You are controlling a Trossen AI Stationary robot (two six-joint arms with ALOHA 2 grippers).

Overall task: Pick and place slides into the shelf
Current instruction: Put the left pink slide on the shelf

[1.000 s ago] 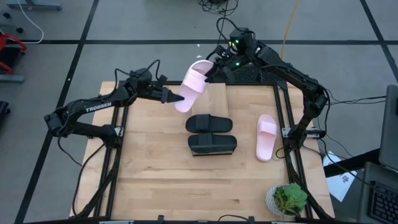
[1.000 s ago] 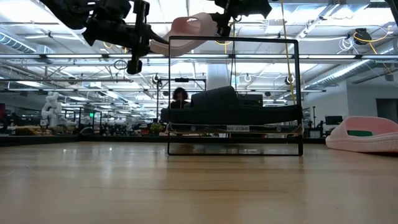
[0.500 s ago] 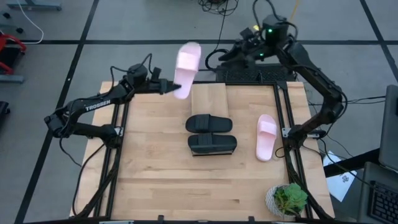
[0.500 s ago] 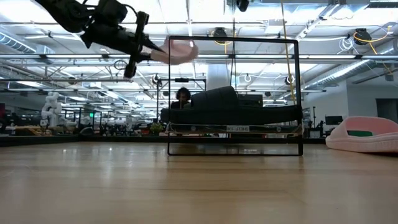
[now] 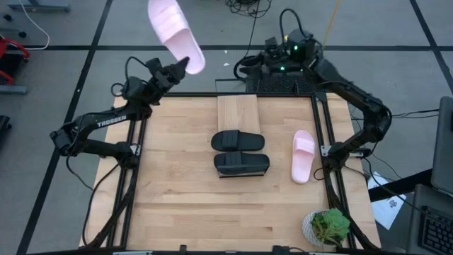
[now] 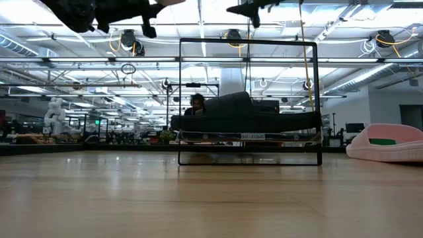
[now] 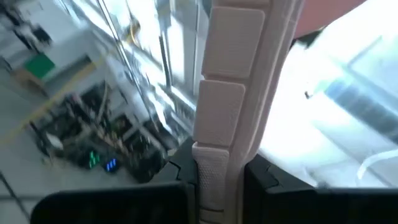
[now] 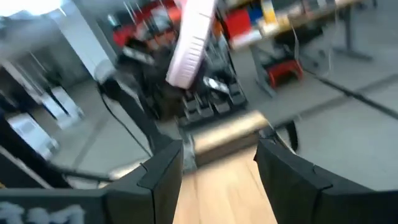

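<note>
Left hand (image 5: 181, 66) clamped on one pink slide (image 5: 174, 32) aloft beyond the surface's (image 5: 177, 184) far edge, right hand (image 5: 257, 62) empty, wide, two black slides (image 5: 241, 151) mid-surface on shelf (image 5: 238, 114), second pink slide (image 5: 303, 156) near right edge.

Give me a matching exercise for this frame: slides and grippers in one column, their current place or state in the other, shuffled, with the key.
Column 1:
1. pink slide in the air
2. other pink slide
3. black slides
4. right gripper

Column 2:
A. lying on the tabletop near its right edge
B. open and empty, beyond the table's far edge
C. side by side on the shelf
D. held up by the left gripper, past the table's far edge

Pairs: 1-D, 2-A, 3-C, 4-B
</note>
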